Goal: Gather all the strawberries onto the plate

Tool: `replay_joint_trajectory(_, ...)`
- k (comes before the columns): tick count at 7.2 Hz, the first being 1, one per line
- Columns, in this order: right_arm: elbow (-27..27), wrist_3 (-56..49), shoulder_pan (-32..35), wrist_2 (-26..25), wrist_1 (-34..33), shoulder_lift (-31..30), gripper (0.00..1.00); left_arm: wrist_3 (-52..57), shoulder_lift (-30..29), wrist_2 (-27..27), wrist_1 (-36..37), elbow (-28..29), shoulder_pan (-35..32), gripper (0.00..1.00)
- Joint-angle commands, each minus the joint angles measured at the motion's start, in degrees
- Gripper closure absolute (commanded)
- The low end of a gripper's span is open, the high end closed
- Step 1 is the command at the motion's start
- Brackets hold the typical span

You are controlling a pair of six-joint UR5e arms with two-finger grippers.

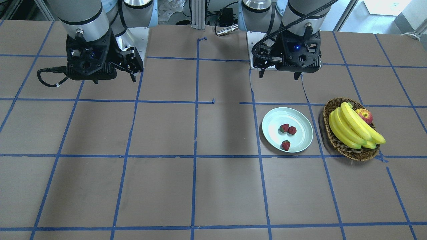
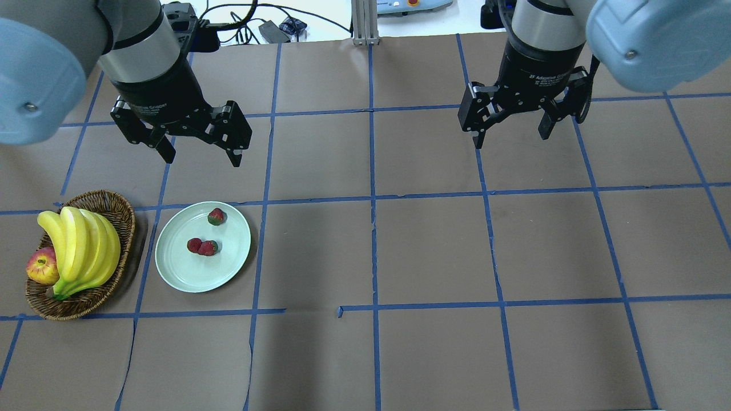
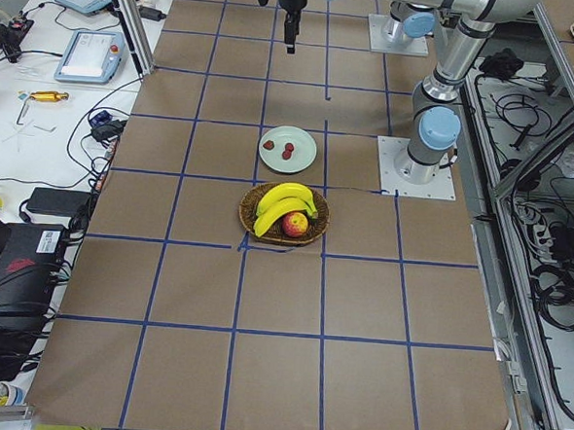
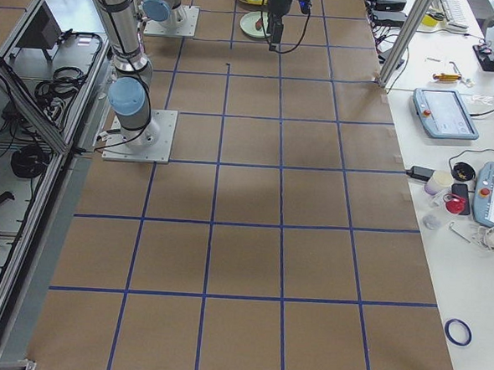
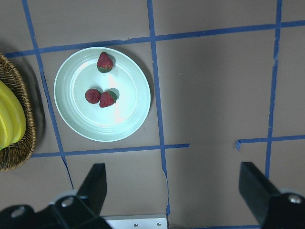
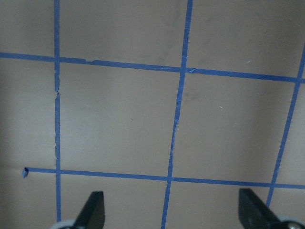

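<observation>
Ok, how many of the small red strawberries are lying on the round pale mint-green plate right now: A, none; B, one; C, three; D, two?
C: all three small red strawberries lie inside the rim of the round pale mint-green plate, two side by side near its middle and one apart, nearer the rim.

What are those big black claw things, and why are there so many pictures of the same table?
Those are the robot's two grippers, its hands. The left gripper and right gripper both hang open, holding nothing. Six cameras look at once: one behind the robot, one facing it, one at each table end, and one on each wrist. On the brown table lies a green plate with three strawberries on it. Beside it is a basket holding bananas and an apple.
</observation>
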Motion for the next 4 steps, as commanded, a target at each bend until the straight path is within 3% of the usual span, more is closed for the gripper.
replay_joint_trajectory(1,0.43,0.06,-0.05,-0.17,-1.28,-0.33,0.00,-0.02,-0.01,0.07,-0.04,-0.10,0.05,0.00)
replay_joint_trajectory(4,0.34,0.06,-0.05,-0.35,-1.19,-0.77,0.00,0.59,-0.80,-0.81,0.40,-0.18,0.67,0.00)
